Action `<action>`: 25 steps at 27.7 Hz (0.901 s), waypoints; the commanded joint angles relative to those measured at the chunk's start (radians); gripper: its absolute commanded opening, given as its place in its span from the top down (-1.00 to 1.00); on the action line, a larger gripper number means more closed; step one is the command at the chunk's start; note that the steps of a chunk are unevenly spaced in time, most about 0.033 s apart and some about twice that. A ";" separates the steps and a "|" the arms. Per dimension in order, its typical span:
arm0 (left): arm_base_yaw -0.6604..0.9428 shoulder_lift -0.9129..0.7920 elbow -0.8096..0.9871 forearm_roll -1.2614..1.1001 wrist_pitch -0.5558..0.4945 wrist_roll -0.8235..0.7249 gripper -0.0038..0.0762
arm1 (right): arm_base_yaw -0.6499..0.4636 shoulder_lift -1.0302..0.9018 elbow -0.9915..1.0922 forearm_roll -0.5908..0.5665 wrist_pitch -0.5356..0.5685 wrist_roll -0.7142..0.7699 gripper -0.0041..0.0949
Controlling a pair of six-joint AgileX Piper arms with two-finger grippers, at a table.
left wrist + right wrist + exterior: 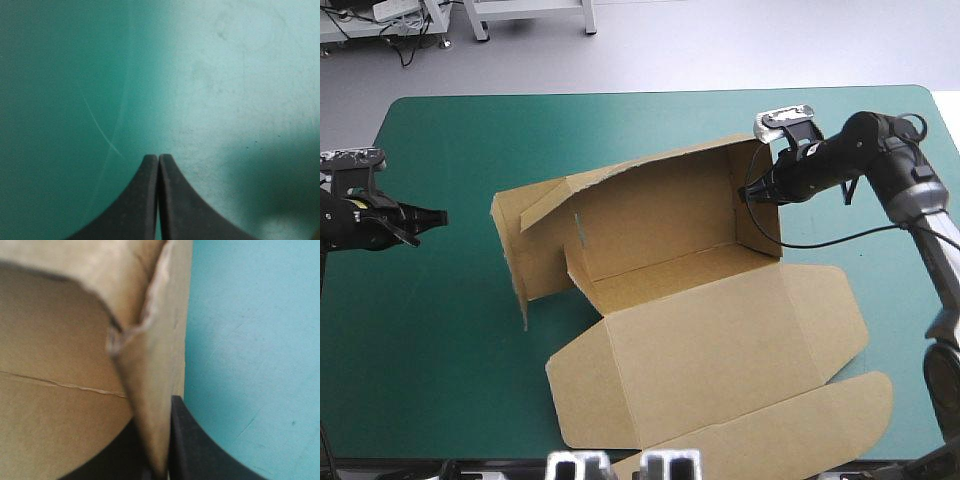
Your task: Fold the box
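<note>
One box [700, 335] wall clamped in right jaws.

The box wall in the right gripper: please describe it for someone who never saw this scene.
On the teal-green table stands a half-folded brown box, lid flat at the near edge. The wall is the upright panel at its right end. Only it is pinched by the right gripper.

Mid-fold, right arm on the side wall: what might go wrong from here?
1. The right gripper pinches only the right wall of the box; nothing pins the box, so a pull may drag or tip it.
2. The left gripper is shut over bare teal-green cover, apart from the box, so the unheld left wall may flop down.
</note>
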 commanded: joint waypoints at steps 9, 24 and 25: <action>0.004 -0.027 -0.035 -0.026 0.013 0.051 0.93 | -0.001 0.235 -0.204 0.021 0.000 0.001 0.86; 0.004 0.038 -0.035 -0.027 0.032 0.051 0.93 | -0.001 0.283 -0.465 -0.065 0.128 -0.002 0.13; 0.004 0.048 -0.035 -0.030 0.029 0.051 0.93 | -0.001 0.283 -0.516 -0.078 0.169 0.019 0.13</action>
